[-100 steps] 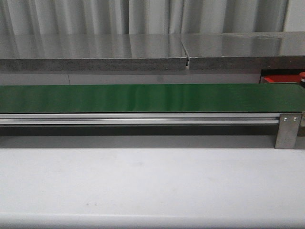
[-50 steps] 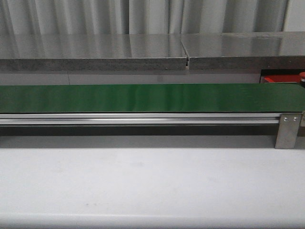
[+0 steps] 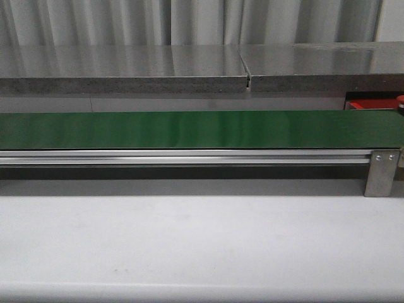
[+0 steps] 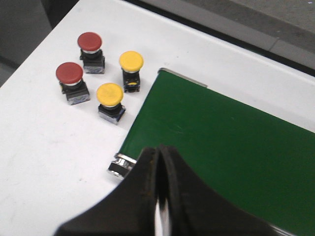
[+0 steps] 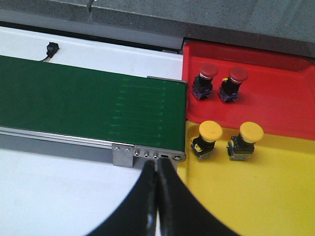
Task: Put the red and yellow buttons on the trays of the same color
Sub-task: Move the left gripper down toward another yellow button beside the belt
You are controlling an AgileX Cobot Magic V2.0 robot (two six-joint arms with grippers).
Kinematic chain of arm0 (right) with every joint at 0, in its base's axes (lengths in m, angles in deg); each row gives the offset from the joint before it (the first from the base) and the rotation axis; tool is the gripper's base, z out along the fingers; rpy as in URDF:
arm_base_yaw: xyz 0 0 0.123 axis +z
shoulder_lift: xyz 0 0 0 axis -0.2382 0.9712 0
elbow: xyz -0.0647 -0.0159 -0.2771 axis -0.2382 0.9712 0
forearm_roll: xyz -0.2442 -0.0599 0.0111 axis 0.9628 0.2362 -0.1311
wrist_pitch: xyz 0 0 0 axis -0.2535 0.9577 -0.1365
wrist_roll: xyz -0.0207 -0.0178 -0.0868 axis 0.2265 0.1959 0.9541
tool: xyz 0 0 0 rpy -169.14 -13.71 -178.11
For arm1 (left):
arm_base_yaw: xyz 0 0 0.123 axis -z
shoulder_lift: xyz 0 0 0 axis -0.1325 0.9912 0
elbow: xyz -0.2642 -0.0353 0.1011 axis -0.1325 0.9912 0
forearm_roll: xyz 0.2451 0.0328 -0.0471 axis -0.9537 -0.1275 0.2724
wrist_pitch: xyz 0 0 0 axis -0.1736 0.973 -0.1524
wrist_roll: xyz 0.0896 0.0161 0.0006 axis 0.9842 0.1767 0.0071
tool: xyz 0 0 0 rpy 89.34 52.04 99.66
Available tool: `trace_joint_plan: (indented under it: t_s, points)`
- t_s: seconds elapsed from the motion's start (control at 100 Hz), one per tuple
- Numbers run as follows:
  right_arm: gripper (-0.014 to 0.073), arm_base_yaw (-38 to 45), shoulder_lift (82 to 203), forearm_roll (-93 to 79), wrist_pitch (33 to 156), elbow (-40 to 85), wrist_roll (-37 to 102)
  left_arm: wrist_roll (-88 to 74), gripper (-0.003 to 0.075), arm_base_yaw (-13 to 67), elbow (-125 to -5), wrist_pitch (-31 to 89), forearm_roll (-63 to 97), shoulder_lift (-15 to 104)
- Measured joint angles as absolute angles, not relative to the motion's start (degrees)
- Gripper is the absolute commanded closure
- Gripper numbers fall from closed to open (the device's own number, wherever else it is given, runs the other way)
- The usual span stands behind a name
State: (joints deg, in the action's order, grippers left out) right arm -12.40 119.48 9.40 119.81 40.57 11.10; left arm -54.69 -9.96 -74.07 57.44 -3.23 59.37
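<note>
Front view: long green belt [image 3: 202, 129] running across the bench [image 3: 202, 246], bare of buttons, with only a corner of the red tray [image 3: 372, 105] peeking in at far right; neither hand visible here, and nothing different from the earlier front pictures, belt and tray corner placed as before. Left wrist view: left hand [image 4: 158, 162] pinched closed, holding nothing, poised over the belt's end; two red buttons [image 4: 78, 61] and two yellow buttons [image 4: 120, 76] standing upright on the white bench just beside that end. Likely risk: a fingertip clipping a neighbour in so tight a cluster and toppling it. Right wrist view: right hand [image 5: 156, 179] likewise closed and empty above the belt's other end; red tray [image 5: 280, 105] already holding two red buttons, yellow tray [image 5: 275, 196] touching it and holding two yellow ones. Likely risk: an arriving button slipping off the belt end, or dropping into the wrong tray.
</note>
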Motion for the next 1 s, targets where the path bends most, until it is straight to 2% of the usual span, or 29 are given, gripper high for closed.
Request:
trace_joint_plan:
  t_s: [0.06, 0.08, 0.09, 0.15, 0.21, 0.24, 0.32, 0.57, 1.0]
  points:
    - [0.0712, -12.4, 119.5, 9.4, 119.8, 40.6, 11.1, -54.7, 0.0475, -11.6, -76.3, 58.9, -2.6, 62.8]
    - [0.0712, -12.4, 119.5, 9.4, 119.8, 40.6, 11.1, -54.7, 0.0403, -12.2, -77.1, 59.4, -2.5, 64.0]
    - [0.0712, -12.4, 119.5, 9.4, 119.8, 40.6, 11.1, -54.7, 0.0403, -12.5, -77.4, 59.7, -2.3, 64.3]
    - [0.0712, -12.4, 119.5, 9.4, 119.8, 40.6, 11.1, -54.7, 0.0235, -13.7, -79.7, 60.7, -2.1, 67.6]
    - [0.0712, -12.4, 119.5, 9.4, 119.8, 40.6, 11.1, -54.7, 0.0154, -14.7, -81.7, 61.7, -2.0, 70.2]
    - [0.0712, -12.4, 119.5, 9.4, 119.8, 40.6, 11.1, -54.7, 0.0138, -15.1, -82.7, 62.3, -2.0, 71.8]
    - [0.0712, -12.4, 119.5, 9.4, 119.8, 40.6, 11.1, -54.7, 0.0141, -15.6, -85.6, 64.8, -1.6, 75.6]
    - [0.0712, -12.4, 119.5, 9.4, 119.8, 40.6, 11.1, -55.2, 0.0228, -15.9, -95.9, 71.7, 0.1, 88.8]
    - [0.0712, -12.4, 119.5, 9.4, 119.8, 40.6, 11.1, -60.9, 0.023, -15.9, -111.6, 79.3, 0.6, 107.0]
